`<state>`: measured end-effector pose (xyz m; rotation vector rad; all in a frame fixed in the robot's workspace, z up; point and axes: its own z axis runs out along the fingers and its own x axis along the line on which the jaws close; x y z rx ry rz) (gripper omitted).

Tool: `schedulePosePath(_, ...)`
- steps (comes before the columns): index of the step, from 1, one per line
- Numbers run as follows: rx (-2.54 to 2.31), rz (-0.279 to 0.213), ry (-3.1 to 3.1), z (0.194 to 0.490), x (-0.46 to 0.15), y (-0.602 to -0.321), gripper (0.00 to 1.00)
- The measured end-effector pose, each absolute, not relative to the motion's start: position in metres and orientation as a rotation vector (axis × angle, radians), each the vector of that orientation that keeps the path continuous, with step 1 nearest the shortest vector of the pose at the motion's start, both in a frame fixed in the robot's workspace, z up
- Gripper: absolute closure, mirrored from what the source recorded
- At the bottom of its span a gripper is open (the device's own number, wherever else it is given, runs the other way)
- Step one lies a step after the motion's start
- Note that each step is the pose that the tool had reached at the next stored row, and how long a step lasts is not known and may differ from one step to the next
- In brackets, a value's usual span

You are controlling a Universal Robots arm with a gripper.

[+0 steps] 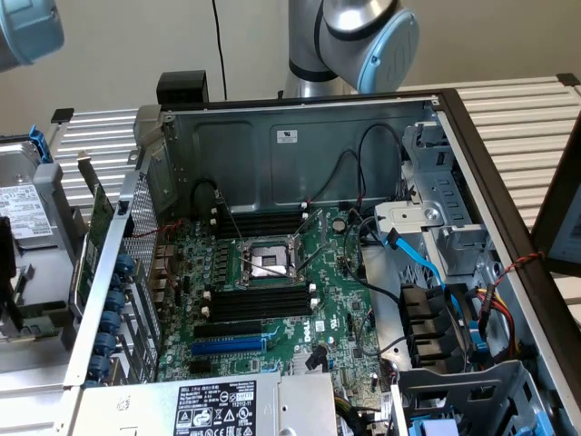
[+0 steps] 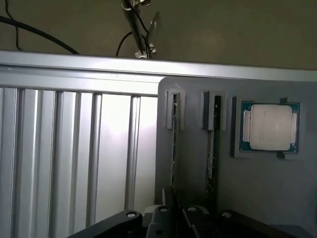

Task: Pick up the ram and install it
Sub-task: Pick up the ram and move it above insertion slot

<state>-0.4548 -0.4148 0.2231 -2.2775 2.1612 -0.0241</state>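
1. Ribbed silver aluminium tabletop [image 2: 74, 148] carries a flat grey plastic holder [image 2: 267, 188]. The long thin green ram [image 2: 174, 148] stands edge-on in one of its slots, beside a second stick [image 2: 213, 148].
2. My black gripper [image 2: 173, 210] sits at that ram's end; I cannot tell whether it is clamped.
3. My worry: an off-centre squeeze could tilt the ram, jam it in the holder, or knock the second stick.

Silver arm [image 1: 359, 32] with blue-capped joints, black gripper [image 2: 174, 220] ahead of wrist
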Motion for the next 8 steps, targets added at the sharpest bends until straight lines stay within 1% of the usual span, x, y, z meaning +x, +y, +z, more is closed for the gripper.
schedulePosePath(8, -2.277, -0.025, 2.161, 0.259, -0.455, -0.416, 0.86)
